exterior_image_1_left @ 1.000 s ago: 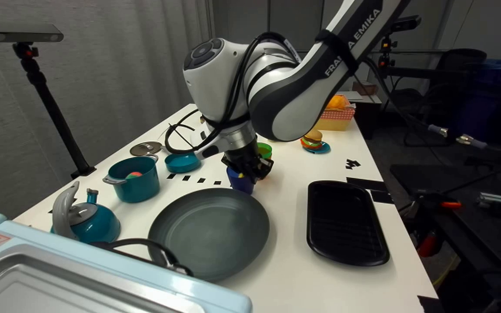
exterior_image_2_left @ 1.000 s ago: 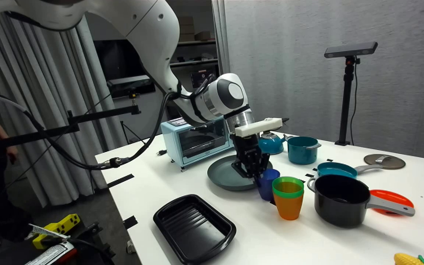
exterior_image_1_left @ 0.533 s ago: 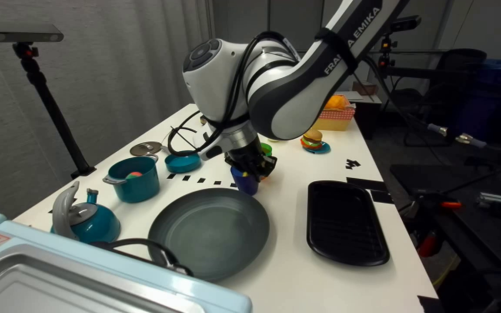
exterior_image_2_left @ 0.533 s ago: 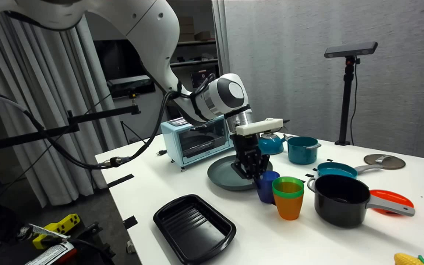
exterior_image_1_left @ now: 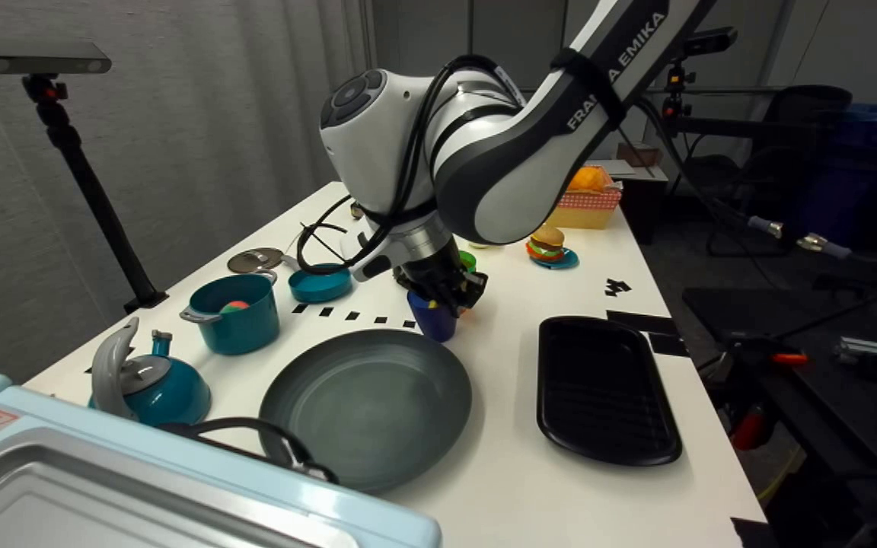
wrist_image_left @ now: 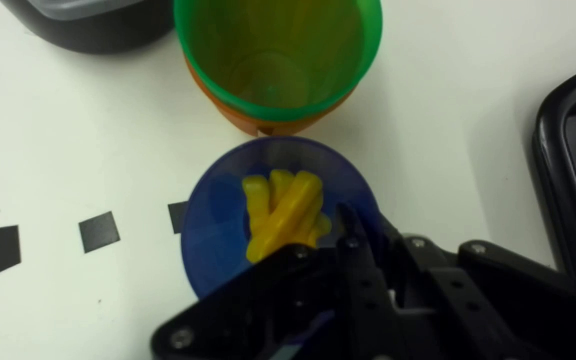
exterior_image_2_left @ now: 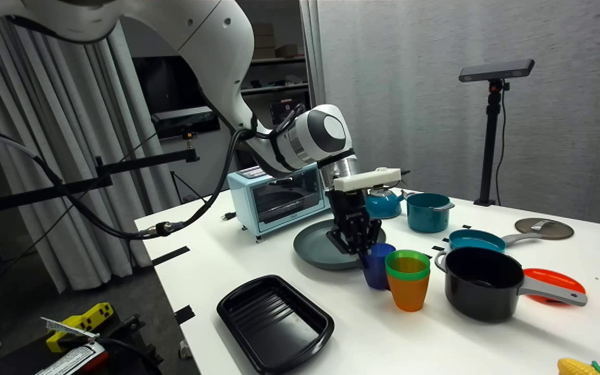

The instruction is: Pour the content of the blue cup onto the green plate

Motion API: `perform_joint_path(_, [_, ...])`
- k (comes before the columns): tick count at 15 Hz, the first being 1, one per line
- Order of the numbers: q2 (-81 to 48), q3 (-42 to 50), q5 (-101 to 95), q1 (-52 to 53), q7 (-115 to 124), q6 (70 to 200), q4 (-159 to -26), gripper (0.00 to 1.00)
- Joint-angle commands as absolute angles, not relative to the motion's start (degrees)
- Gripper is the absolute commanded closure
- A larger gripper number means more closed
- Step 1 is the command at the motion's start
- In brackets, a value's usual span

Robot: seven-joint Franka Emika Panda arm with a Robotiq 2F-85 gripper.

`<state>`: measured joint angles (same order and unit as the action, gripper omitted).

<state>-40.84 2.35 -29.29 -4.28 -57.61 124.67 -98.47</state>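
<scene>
Yellow pieces (wrist_image_left: 284, 215) lie heaped inside the blue cup (wrist_image_left: 213, 220), and the gripper (wrist_image_left: 367, 220) pinches the cup's wall between its jaws, one finger within the rim and one outside it. The cup's mouth faces up; I cannot tell whether its base touches the white table (exterior_image_2_left: 373, 344). In both exterior views the cup is just beside the green plate (exterior_image_1_left: 366, 411), which lies flat. A green cup (exterior_image_2_left: 408, 274) sits stacked in an orange cup (exterior_image_2_left: 409, 296), just beside the blue one. A black tray (exterior_image_1_left: 602, 388) lies apart from the plate; across the plate from it stand a teal pot (exterior_image_1_left: 244, 327) and a kettle (exterior_image_1_left: 176, 392).
</scene>
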Motion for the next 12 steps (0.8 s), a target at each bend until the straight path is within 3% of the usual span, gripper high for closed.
perform_joint_path(1, [-41.41,2.72,-29.92,-4.09,-59.02,123.32,-98.06,0.98])
perform_joint_path(12, [-41.44,2.90,-30.30,-3.94,-58.91,122.97,-97.96,0.98])
